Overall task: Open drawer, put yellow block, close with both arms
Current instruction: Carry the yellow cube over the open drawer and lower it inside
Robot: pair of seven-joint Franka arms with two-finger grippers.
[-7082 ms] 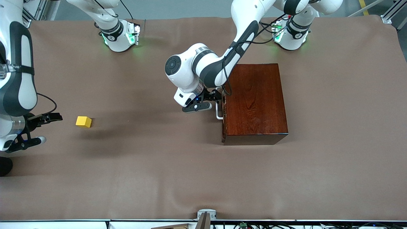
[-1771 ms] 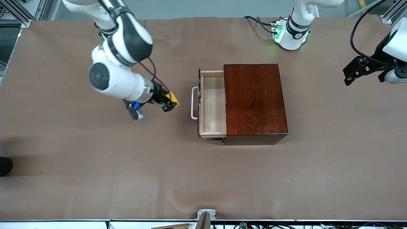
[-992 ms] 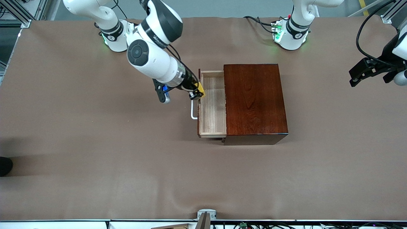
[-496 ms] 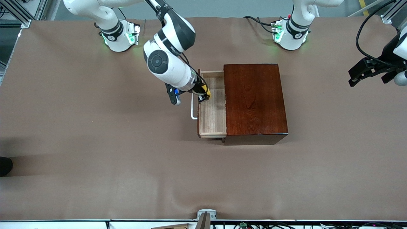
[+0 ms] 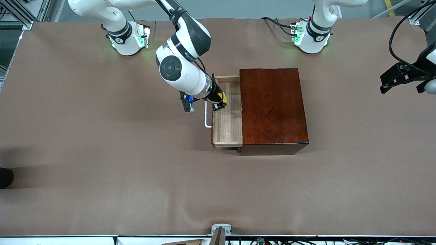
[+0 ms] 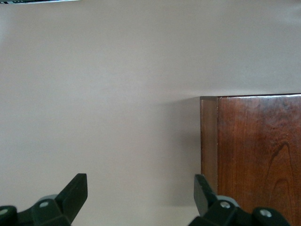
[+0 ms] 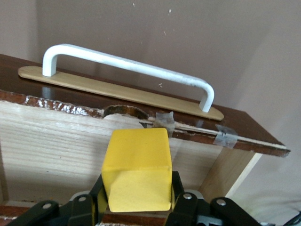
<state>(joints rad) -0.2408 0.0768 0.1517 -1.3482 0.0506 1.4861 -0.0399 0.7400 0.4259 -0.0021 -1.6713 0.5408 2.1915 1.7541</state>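
Observation:
The drawer (image 5: 227, 115) stands pulled out of the reddish-brown wooden box (image 5: 273, 109), its light-wood tray bare and its white bar handle (image 5: 206, 117) toward the right arm's end. My right gripper (image 5: 219, 103) is shut on the yellow block (image 5: 224, 99) and holds it over the open tray, near the drawer's front. In the right wrist view the block (image 7: 137, 168) sits between the fingers above the tray, with the handle (image 7: 127, 66) past it. My left gripper (image 5: 395, 79) is open and empty, up in the air at the left arm's end; its wrist view shows a box corner (image 6: 254, 146).
The brown cloth-covered table (image 5: 102, 163) surrounds the box. The arm bases (image 5: 127, 37) glow green along the table's edge farthest from the front camera. A small metal bracket (image 5: 220, 229) sits at the edge nearest the front camera.
My right gripper carried the yellow block from the cloth toward the box and now holds it over the open tray. My left gripper, which pulled the drawer out, moved far up and away to its end.

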